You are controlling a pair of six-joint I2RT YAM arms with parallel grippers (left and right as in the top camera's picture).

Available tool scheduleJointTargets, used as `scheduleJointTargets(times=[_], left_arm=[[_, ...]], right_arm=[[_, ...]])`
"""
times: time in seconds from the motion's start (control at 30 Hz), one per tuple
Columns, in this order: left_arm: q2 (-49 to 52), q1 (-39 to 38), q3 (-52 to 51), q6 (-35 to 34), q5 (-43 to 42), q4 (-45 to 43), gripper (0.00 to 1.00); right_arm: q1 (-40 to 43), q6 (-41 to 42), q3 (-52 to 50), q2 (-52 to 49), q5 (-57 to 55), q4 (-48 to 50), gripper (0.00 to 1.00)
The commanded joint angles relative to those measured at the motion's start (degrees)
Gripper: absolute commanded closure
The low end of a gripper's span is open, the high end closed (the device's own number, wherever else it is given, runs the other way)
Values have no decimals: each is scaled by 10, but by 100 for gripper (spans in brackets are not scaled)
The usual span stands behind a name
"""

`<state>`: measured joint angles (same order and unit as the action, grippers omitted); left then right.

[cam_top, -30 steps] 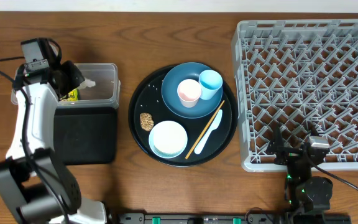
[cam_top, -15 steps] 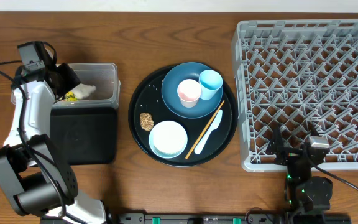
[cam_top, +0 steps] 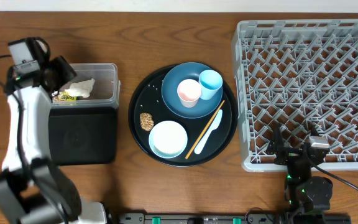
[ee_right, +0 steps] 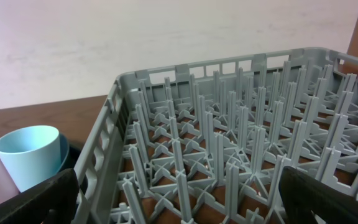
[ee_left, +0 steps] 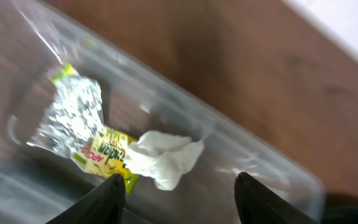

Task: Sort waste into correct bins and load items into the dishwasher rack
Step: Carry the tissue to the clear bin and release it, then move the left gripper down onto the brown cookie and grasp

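At the left end of the table, the left gripper (ee_left: pixel 180 198) hangs over the clear tub (cam_top: pixel 115 84). Its fingers stand apart and hold nothing. The snack wrapper (ee_left: pixel 79 121) and the tissue (ee_left: pixel 166 158) lie inside the tub, touching each other. The flat black tray (cam_top: pixel 82 134) sits against the tub's near side.

The right gripper (ee_right: pixel 179 200) waits wide apart and unloaded at the near edge of the rack (cam_top: pixel 236 93), which holds nothing.

Step in hand, as judged: clear the tub and go for the next piece of waste.

1. Keep the left gripper's fingers above the tub rim. The tub looks light, and a sideways pull could drag it.
2. Keep the fingers apart while crossing to the round tray (cam_top: pixel 143 93).
3. Come down vertically on the cookie lump (cam_top: pixel 146 121). It lies near the bowl (cam_top: pixel 168 138) and the blue dish (cam_top: pixel 179 78), so line the fingers up with the free gap.
4. Close gently, as the lump may crumble.
5. The rice grains (cam_top: pixel 158 93) are tiny and scattered, so pinching them is likely to be unreliable.

The pink cup (cam_top: pixel 189 93) and the light blue cup (cam_top: pixel 211 83) stand on the dish. The chopstick (cam_top: pixel 204 130) and the knife (cam_top: pixel 210 132) lie side by side on the tray.

Markings: the wrapper's yellow panel carries red and dark lettering, too blurred to read. No other writing is visible.
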<state>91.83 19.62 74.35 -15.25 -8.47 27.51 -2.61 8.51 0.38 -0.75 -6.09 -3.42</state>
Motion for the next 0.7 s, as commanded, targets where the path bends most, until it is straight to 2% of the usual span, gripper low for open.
scheduleJointTargets(times=[0.0,0.17,0.27,0.43,0.57,0.67], left_arm=[[-63,-2,16,-23,5,19,42],[-125,-35,16,-28,1,92,42],[-144,-80,16,-28,1,170,41],[-141,-155,8,-28,2,271,31],[-140,-209,-20,-28,9,293,30],[-140,-249,-46,-43,47,292,30]], right_arm=[[-5,-7,-1,0,-6,-2,1],[-5,-7,-1,0,-6,-2,1],[-5,-7,-1,0,-6,-2,1],[-5,-7,-1,0,-6,-2,1],[-5,-7,-1,0,-6,-2,1],[-5,-7,-1,0,-6,-2,1]])
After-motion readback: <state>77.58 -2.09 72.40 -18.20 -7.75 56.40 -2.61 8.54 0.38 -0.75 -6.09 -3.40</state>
